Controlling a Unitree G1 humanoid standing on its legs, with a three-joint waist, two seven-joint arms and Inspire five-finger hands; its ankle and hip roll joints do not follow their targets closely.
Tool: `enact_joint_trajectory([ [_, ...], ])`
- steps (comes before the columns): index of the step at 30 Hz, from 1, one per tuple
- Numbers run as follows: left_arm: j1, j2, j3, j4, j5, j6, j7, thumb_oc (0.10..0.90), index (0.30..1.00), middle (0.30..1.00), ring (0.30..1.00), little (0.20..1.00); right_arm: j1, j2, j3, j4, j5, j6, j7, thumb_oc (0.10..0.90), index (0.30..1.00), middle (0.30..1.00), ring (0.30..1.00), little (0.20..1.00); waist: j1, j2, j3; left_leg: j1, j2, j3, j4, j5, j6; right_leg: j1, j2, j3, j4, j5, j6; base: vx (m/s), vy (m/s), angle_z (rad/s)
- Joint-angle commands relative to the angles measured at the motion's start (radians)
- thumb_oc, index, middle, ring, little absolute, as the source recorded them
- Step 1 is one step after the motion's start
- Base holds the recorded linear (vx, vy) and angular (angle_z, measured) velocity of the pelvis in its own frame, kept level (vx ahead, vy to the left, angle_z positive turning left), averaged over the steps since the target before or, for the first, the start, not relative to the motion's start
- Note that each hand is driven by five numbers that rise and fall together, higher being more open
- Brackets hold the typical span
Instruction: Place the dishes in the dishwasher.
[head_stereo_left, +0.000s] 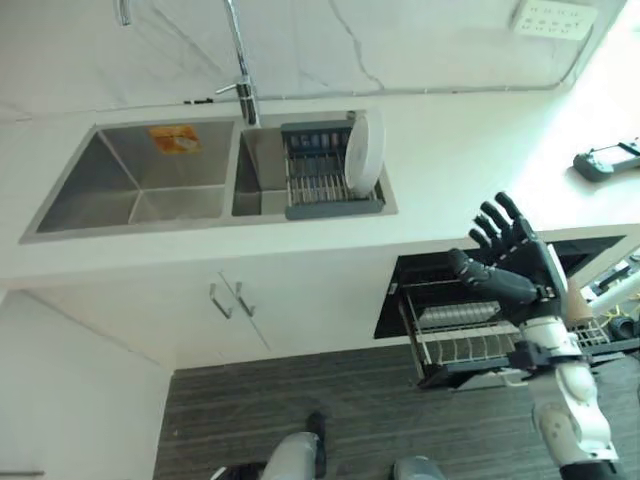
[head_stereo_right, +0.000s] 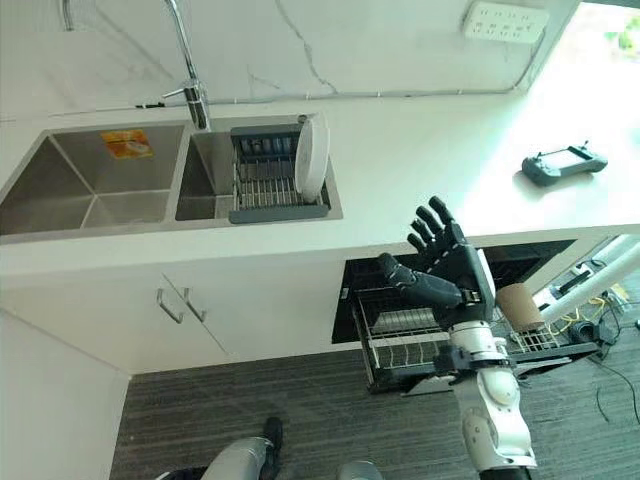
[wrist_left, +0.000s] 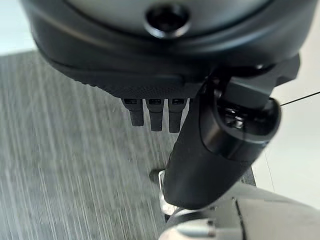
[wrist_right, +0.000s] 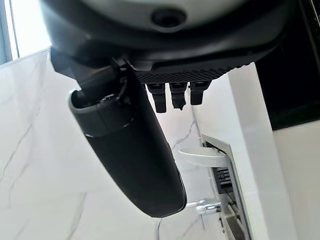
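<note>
A white plate (head_stereo_left: 364, 152) stands on edge in a grey dish rack (head_stereo_left: 318, 178) set in the right basin of the sink. Under the counter at the right, the dishwasher is open with its wire rack (head_stereo_left: 462, 340) pulled out over the floor. My right hand (head_stereo_left: 515, 258) is raised in front of the counter edge, above that rack, open with fingers spread and holding nothing. In the right wrist view the plate (wrist_right: 202, 156) shows past its straight fingers (wrist_right: 172, 97). My left hand (wrist_left: 165, 60) hangs over the dark floor, fingers (wrist_left: 155, 114) straight, holding nothing.
A tall faucet (head_stereo_left: 240, 60) rises between the basins. The left basin (head_stereo_left: 120, 185) has an orange patch on its back wall. A black controller (head_stereo_right: 563, 163) lies on the counter at the right. Cabinet doors with metal handles (head_stereo_left: 232, 298) sit below the sink.
</note>
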Motion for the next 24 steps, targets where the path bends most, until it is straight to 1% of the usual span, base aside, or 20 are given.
enact_joint_trajectory([
  [1,0.016,-0.046,-0.044,-0.004,0.021,-0.010,-0.020,0.800,0.900,0.900,0.900,0.900,-0.049,-0.051,-0.072,-0.091,0.019,-0.123,-0.004,0.800,0.900,0.900,0.900,0.900,-0.011,0.050,-0.075,0.071,0.006,-0.069,-0.014,-0.185,0.001,0.014,0.155,-0.097,-0.053,0.021,-0.089,0.24,0.233,-0.30],
  [2,0.011,-0.040,-0.042,0.008,0.019,-0.014,-0.015,0.800,0.900,0.900,0.900,0.900,-0.047,-0.045,-0.068,-0.086,0.029,-0.135,0.007,0.800,0.900,0.900,0.900,0.900,-0.019,0.057,-0.075,0.091,0.003,-0.071,-0.014,-0.201,0.017,0.003,0.156,-0.101,-0.053,0.061,-0.081,0.17,0.194,-0.34],
  [3,0.008,-0.036,-0.041,0.009,0.017,-0.013,-0.016,0.800,0.900,0.900,0.900,0.900,-0.046,-0.043,-0.067,-0.085,0.029,-0.141,0.013,0.800,0.900,0.900,0.900,0.900,-0.021,0.060,-0.072,0.098,0.005,-0.066,-0.014,-0.207,0.021,-0.008,0.154,-0.108,-0.042,0.071,-0.078,0.13,0.202,-0.45],
  [5,-0.002,-0.026,-0.047,0.006,-0.016,-0.004,-0.014,0.800,0.900,0.900,0.900,0.900,-0.049,-0.035,-0.058,-0.086,0.027,-0.150,0.030,0.800,0.900,0.900,0.900,0.900,-0.021,0.067,-0.063,0.113,0.016,-0.039,-0.014,-0.220,0.026,-0.040,0.143,-0.145,-0.006,0.074,-0.073,0.05,0.142,-0.76],
  [8,0.002,-0.025,-0.043,0.001,-0.059,-0.006,-0.006,0.800,0.900,0.900,0.900,0.900,-0.069,-0.029,-0.035,-0.078,0.043,-0.137,0.053,0.800,0.900,0.900,0.900,0.900,0.001,0.071,-0.051,0.123,0.029,0.010,-0.014,-0.234,0.032,-0.038,0.121,-0.216,0.002,0.073,-0.067,0.05,0.094,-0.94],
  [10,0.008,-0.026,-0.044,-0.002,-0.064,-0.009,-0.001,0.800,0.900,0.900,0.900,0.900,-0.076,-0.022,-0.023,-0.073,0.056,-0.152,0.058,0.800,0.900,0.900,0.900,0.900,0.012,0.068,-0.045,0.127,0.027,0.017,-0.014,-0.239,0.038,-0.032,0.112,-0.225,0.004,0.073,-0.061,0.03,-0.007,-0.89],
  [13,0.022,-0.026,-0.040,-0.002,-0.069,-0.010,0.011,0.800,0.900,0.900,0.900,0.900,-0.083,-0.001,-0.012,-0.069,0.042,-0.161,0.012,0.800,0.900,0.900,0.900,0.900,0.022,0.071,-0.043,0.129,0.039,0.028,-0.014,-0.244,0.037,-0.031,0.096,-0.246,-0.051,0.083,-0.053,0.03,-0.077,-0.34],
  [14,0.026,-0.028,-0.035,-0.001,-0.073,-0.009,0.014,0.800,0.900,0.900,0.900,0.900,-0.084,0.004,-0.011,-0.066,0.052,-0.159,0.017,0.800,0.900,0.900,0.900,0.900,0.023,0.070,-0.042,0.131,0.042,0.033,-0.014,-0.246,0.035,-0.037,0.088,-0.247,-0.053,0.076,-0.051,0.05,-0.166,-0.07],
  [15,0.037,-0.031,-0.028,0.002,-0.087,-0.009,0.022,0.800,0.900,0.900,0.900,0.900,-0.084,0.004,-0.012,-0.067,0.039,-0.168,0.028,0.800,0.900,0.900,0.900,0.900,0.028,0.062,-0.042,0.137,0.042,0.045,-0.014,-0.247,0.028,-0.058,0.064,-0.244,-0.053,0.057,-0.044,0.05,-0.214,-0.09],
  [16,0.043,-0.032,-0.019,0.003,-0.091,-0.008,0.022,0.800,0.900,0.900,0.900,0.900,-0.086,0.002,-0.005,-0.068,0.020,-0.181,0.032,0.800,0.900,0.900,0.900,0.900,0.032,0.059,-0.043,0.139,0.045,0.050,-0.014,-0.248,0.024,-0.071,0.053,-0.242,-0.053,0.050,-0.039,0.05,-0.258,-0.10],
  [17,0.050,-0.033,-0.013,0.007,-0.101,-0.010,0.026,0.800,0.900,0.900,0.900,0.900,-0.090,0.002,-0.001,-0.070,0.007,-0.188,0.039,0.800,0.900,0.900,0.900,0.900,0.034,0.057,-0.045,0.139,0.048,0.055,-0.014,-0.247,0.020,-0.088,0.043,-0.242,-0.053,0.058,-0.031,0.10,-0.321,-0.25],
  [18,0.069,-0.029,0.011,0.005,-0.112,-0.005,0.035,0.800,0.900,0.900,0.900,0.900,-0.095,0.002,0.003,-0.081,-0.002,-0.185,0.065,0.800,0.900,0.900,0.900,0.900,0.031,0.056,-0.039,0.159,0.066,0.074,-0.014,-0.264,0.016,-0.119,0.030,-0.239,-0.053,0.110,-0.002,0.13,-0.348,-0.25],
  [19,0.077,-0.027,0.024,0.000,-0.115,0.005,0.040,0.800,0.900,0.900,0.900,0.900,-0.094,-0.002,0.001,-0.090,0.004,-0.177,0.080,0.800,0.900,0.900,0.900,0.900,0.031,0.057,-0.040,0.160,0.078,0.078,-0.014,-0.263,0.006,-0.108,0.039,-0.243,-0.053,0.083,-0.013,0.19,-0.488,-0.31],
  [20,0.085,-0.031,0.040,0.007,-0.147,0.007,0.061,0.800,0.900,0.900,0.900,0.900,-0.093,-0.012,0.011,-0.104,0.001,-0.176,0.090,0.800,0.900,0.900,0.900,0.900,0.035,0.052,-0.048,0.155,0.089,0.072,-0.014,-0.255,-0.008,-0.104,0.052,-0.240,-0.053,0.058,-0.031,0.17,-0.450,-0.15],
  [21,0.089,-0.036,0.058,0.019,-0.165,-0.001,0.055,0.800,0.900,0.900,0.900,0.900,-0.096,-0.024,0.017,-0.117,-0.006,-0.178,0.093,0.800,0.900,0.900,0.900,0.900,0.037,0.046,-0.052,0.156,0.094,0.067,-0.014,-0.248,-0.018,-0.101,0.063,-0.229,-0.053,0.044,-0.045,0.15,-0.377,-0.06],
  [22,0.089,-0.038,0.063,0.020,-0.171,-0.003,0.056,0.800,0.900,0.900,0.900,0.900,-0.097,-0.026,0.018,-0.119,-0.005,-0.179,0.094,0.800,0.900,0.900,0.900,0.900,0.037,0.045,-0.053,0.157,0.094,0.066,-0.014,-0.247,-0.020,-0.100,0.064,-0.229,-0.053,0.041,-0.048,0.16,-0.319,0.09],
  [24,0.096,-0.056,0.091,0.040,-0.186,-0.035,0.068,0.800,0.900,0.900,0.900,0.900,-0.114,-0.047,0.025,-0.143,-0.027,-0.180,0.100,0.800,0.900,0.900,0.900,0.900,0.049,0.029,-0.049,0.188,0.076,0.057,-0.014,-0.228,-0.030,-0.081,0.069,-0.226,-0.053,0.026,-0.075,0.18,-0.303,0.12],
])
